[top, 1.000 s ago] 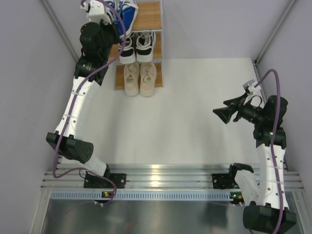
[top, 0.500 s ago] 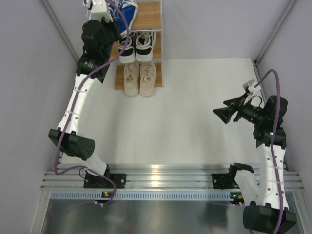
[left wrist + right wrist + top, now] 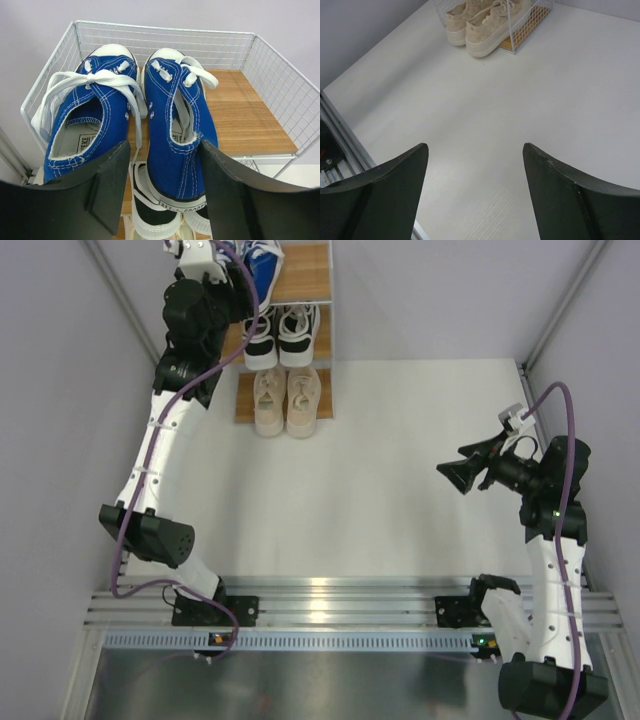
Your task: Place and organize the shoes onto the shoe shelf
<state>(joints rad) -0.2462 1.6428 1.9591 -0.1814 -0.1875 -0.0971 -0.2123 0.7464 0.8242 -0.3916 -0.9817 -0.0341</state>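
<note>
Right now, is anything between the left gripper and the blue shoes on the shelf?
Nothing visible. The left gripper is open right over the blue shoes, which sit side by side on the shelf's top board. Nothing shows between its fingers and the pair.

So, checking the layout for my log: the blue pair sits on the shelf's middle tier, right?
Not quite. The blue pair sits on the top tier of the shelf; the black-and-white pair holds the middle tier, as the top external view shows.
</note>
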